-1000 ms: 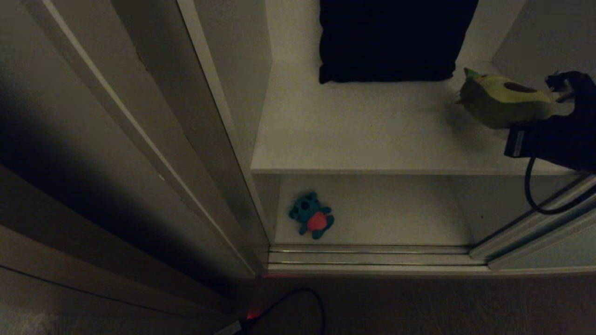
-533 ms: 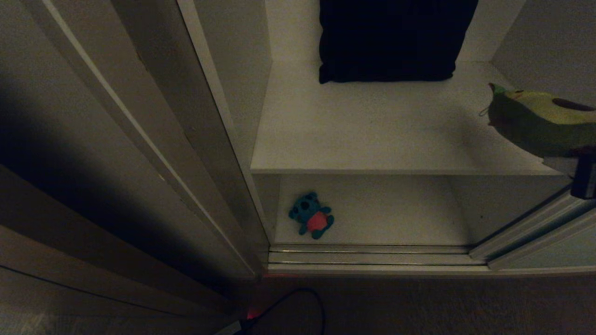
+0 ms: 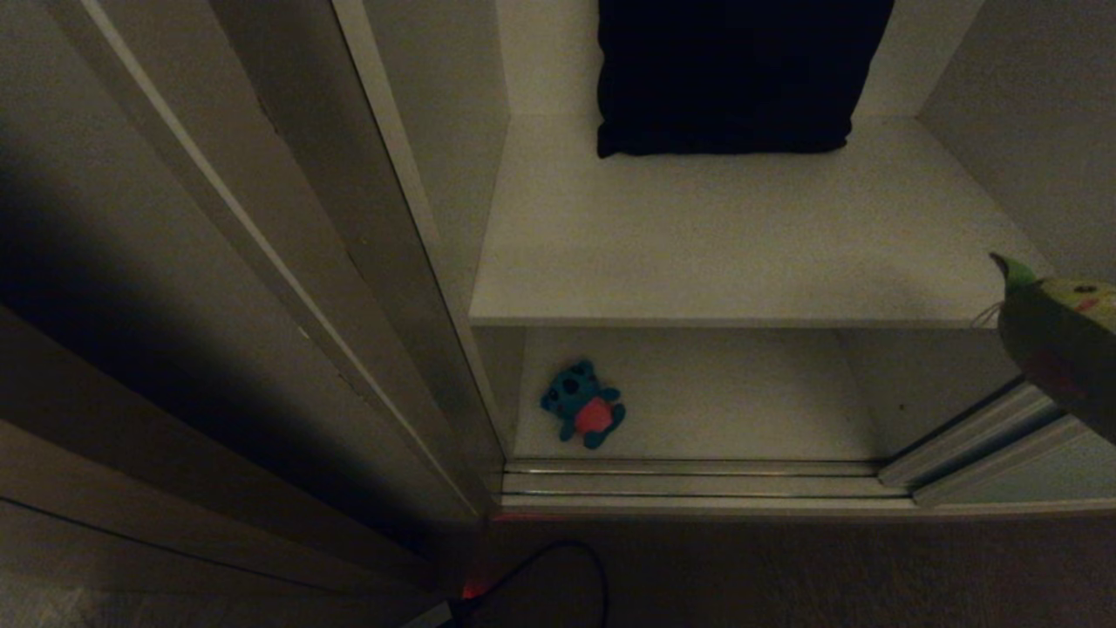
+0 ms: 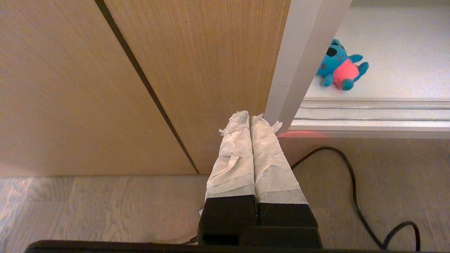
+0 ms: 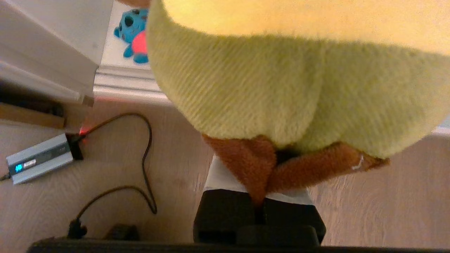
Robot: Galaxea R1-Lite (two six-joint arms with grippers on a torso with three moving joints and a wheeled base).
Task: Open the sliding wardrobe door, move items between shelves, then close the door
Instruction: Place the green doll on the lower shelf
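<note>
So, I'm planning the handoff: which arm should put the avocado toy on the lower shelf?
Right. The right gripper is already shut on the avocado toy, out in front of the lower shelf; the left gripper hangs shut by the floor.

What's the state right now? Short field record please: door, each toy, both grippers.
door: slid open; door panel stands at the right of the opening
teal toy: teal toy lies on the lower shelf, near its left front corner
avocado toy: avocado toy is off the upper shelf, held in the air at the right edge of the head view
right gripper: right gripper shut on the avocado toy's brown legs
left gripper: left gripper shut, empty, low by the wooden side board
</note>
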